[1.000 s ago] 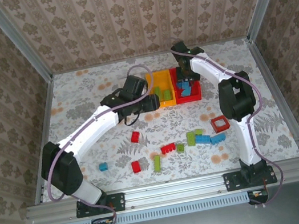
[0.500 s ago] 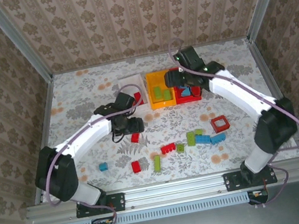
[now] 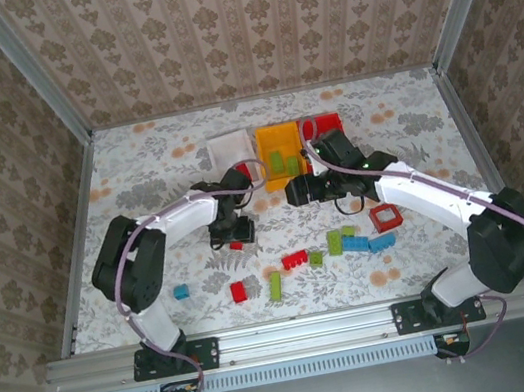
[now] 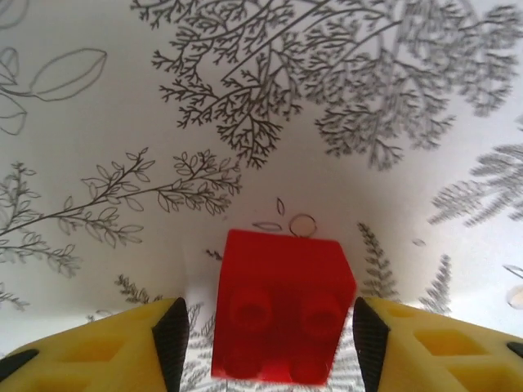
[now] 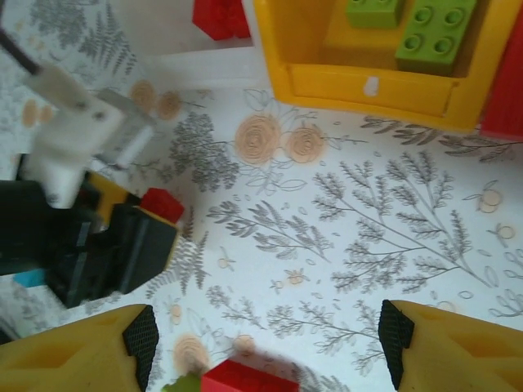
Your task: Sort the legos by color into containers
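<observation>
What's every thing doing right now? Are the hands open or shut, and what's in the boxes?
Left hand: open, fingers either side of the red brick.
Red brick: lying on the table, not gripped.
Right hand: open, empty.
White bin: holds a second red brick.
Yellow bin: holds green bricks.
Red bin: partly covered, contents can't be seen.
Loose bricks: on the table, unsorted.

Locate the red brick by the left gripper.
In the left wrist view, the red brick sits between the left gripper's open jaws; from above, it is left of centre, nearer than the white bin.
</observation>
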Controlling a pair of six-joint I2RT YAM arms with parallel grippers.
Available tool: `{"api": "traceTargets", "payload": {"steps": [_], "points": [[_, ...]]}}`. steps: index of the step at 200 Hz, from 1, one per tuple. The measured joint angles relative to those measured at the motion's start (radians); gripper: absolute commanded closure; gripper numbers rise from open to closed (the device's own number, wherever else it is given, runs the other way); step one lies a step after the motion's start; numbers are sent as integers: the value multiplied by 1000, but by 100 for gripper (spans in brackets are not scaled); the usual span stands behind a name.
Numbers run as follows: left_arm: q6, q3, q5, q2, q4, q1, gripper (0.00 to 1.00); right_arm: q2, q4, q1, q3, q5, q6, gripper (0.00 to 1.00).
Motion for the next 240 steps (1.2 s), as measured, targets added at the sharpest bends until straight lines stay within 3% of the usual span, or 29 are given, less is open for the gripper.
{"api": "traceTargets", "payload": {"steps": [27,74,133,211,240], "points": [[10,10,-15,10,8,0,72,-13,26,4,0,-21,20,27],[4,47,-60,-29,-40,-2,75,-14,27,4,7,-20,25,28],[2,450,-86,-41,-122,46,76,-14,204,3,20,6,60,25],[-28,915,-139,412,-216,151,76,27,348,-32,100,18,128,25],[-42,994,-146,509,-253,166,65,27,347,-32,101,18,131,25]]}}
